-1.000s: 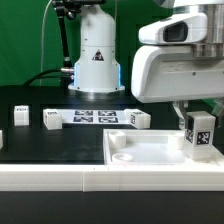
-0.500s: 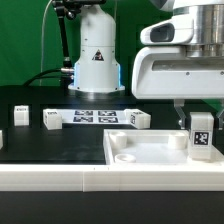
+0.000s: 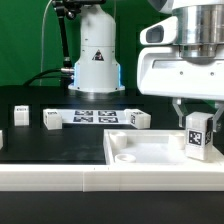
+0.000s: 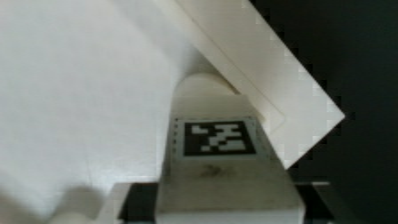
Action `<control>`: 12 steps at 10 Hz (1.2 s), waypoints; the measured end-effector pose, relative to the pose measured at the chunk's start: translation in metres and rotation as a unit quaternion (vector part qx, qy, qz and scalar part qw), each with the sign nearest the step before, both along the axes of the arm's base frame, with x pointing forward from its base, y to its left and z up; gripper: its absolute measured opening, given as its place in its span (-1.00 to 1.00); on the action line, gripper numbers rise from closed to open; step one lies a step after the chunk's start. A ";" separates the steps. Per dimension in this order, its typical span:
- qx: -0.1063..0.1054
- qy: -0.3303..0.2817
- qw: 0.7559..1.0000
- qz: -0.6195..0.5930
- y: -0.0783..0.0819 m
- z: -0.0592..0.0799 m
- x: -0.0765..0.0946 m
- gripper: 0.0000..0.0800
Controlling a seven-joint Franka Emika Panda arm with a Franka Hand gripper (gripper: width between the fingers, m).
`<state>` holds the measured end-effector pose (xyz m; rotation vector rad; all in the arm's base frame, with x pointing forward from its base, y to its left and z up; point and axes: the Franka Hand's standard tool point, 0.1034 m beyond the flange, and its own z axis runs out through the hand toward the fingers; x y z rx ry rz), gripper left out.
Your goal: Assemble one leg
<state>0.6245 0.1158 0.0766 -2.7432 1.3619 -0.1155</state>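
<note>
The claw (image 3: 196, 116) pinches the leg (image 3: 197, 138) upright over the tabletop (image 3: 150, 152) corner on the exterior view's right; whether they touch, I cannot tell. Step in hand: seating it. Next move probably calls for letting go of it

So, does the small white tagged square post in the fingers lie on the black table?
No, the post is held upright over the large white tabletop.

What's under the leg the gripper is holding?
The white tabletop, near its corner on the exterior view's right. The leg, held by the gripper, covers the spot below it, so whether they touch cannot be seen.
</note>
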 end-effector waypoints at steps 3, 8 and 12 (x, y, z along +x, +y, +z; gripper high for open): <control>0.007 0.008 0.993 -0.122 0.002 0.000 -0.002 -0.27; 0.024 0.014 0.977 -0.212 0.004 -0.002 -0.003 0.13; 0.008 0.008 0.999 -0.032 -0.005 0.002 0.001 0.61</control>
